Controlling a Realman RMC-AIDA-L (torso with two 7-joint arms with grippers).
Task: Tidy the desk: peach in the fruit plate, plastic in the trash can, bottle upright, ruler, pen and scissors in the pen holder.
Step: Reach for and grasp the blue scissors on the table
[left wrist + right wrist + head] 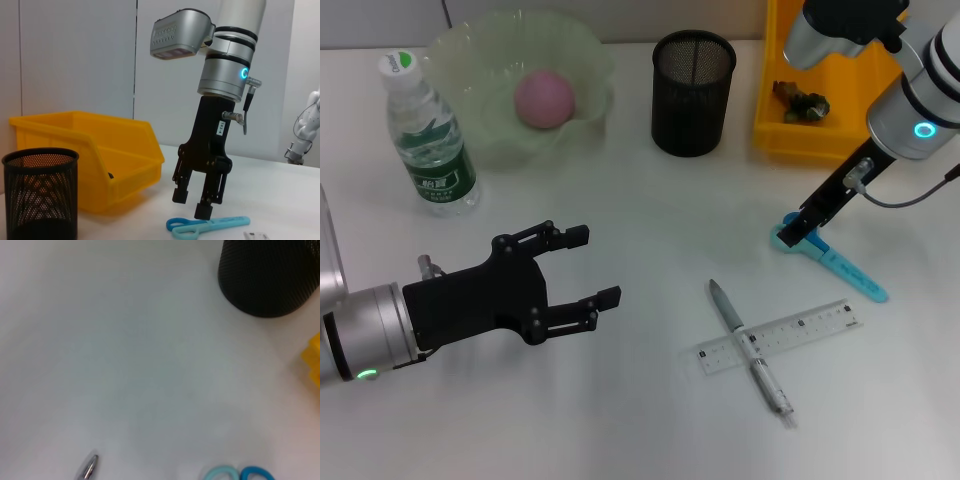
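A pink peach (pixel 544 98) lies in the green fruit plate (pixel 470 60). The bottle (pixel 428 135) stands upright beside the plate. Crumpled plastic (pixel 800 103) sits inside the yellow bin (pixel 775 120). Blue scissors (pixel 832 262) lie flat on the desk, and my right gripper (pixel 800 228) hangs open just above their handles (pixel 186 225); the left wrist view shows its fingers (pixel 191 203) apart and holding nothing. The pen (pixel 750 345) lies across the clear ruler (pixel 780 337). The black mesh pen holder (pixel 692 92) stands behind. My left gripper (pixel 594 266) hovers open over the desk's left half.
In the left wrist view the yellow bin (pixel 85 150) stands right beside the pen holder (pixel 40 195). The right wrist view shows the pen holder (pixel 270 275), the scissor handles (pixel 235 474) and the pen tip (pixel 89 467).
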